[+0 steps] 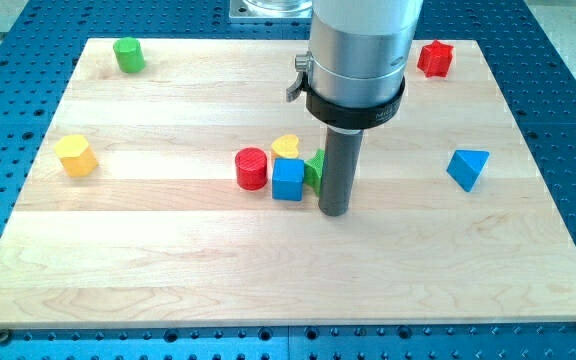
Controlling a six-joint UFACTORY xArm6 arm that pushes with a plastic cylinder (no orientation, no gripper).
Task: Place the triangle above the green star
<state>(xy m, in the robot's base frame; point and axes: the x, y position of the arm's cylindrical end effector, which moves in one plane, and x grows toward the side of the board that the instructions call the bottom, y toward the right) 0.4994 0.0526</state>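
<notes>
A: At the board's centre, where is my tip [334, 211] set?

B: Touching or just beside the green star [314, 168], largely hidden behind the rod. No gripper is fitted, so nothing is grasped.

A: And the blue triangle [467, 168]?

B: Well apart, toward the view's right, slightly higher than my tip.

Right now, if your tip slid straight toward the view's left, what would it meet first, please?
My tip would probably meet the green star or blue cube first; depth is unclear.
</notes>
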